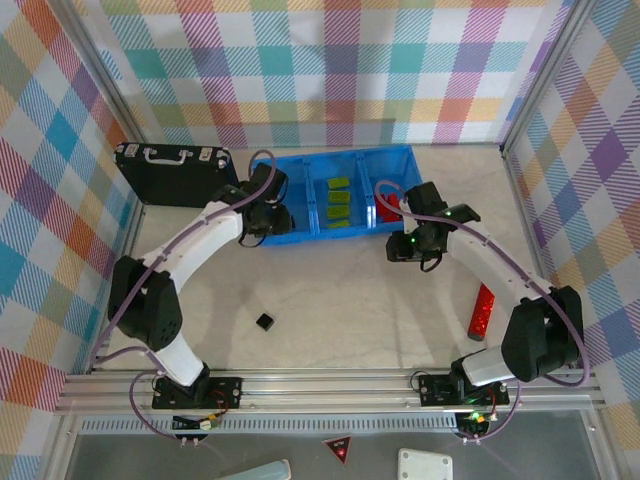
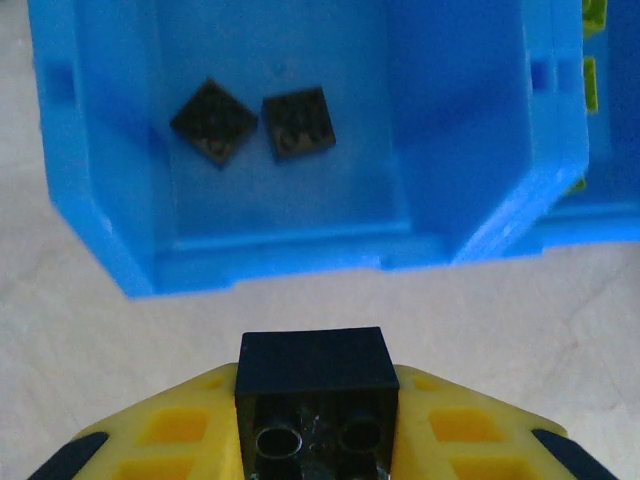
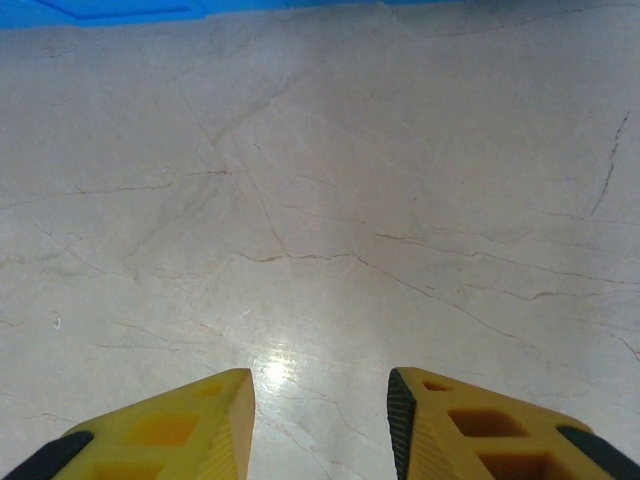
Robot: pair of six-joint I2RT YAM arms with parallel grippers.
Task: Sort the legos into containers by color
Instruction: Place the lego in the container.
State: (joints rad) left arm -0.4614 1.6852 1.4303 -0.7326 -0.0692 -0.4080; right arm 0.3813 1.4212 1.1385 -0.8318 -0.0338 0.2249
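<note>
My left gripper is shut on a small black lego, held just short of the near wall of the blue bin. Two black legos lie in the bin's left compartment ahead of it. From above, the left gripper sits at the bin's left end. Lime-green legos fill the middle compartment and a red one lies in the right one. My right gripper hangs open over bare table near the bin's right front corner. A black lego and a long red object lie on the table.
A black briefcase lies left of the bin against the wall. Checked walls close in the table on three sides. A strip of the bin's blue edge runs along the top of the right wrist view.
</note>
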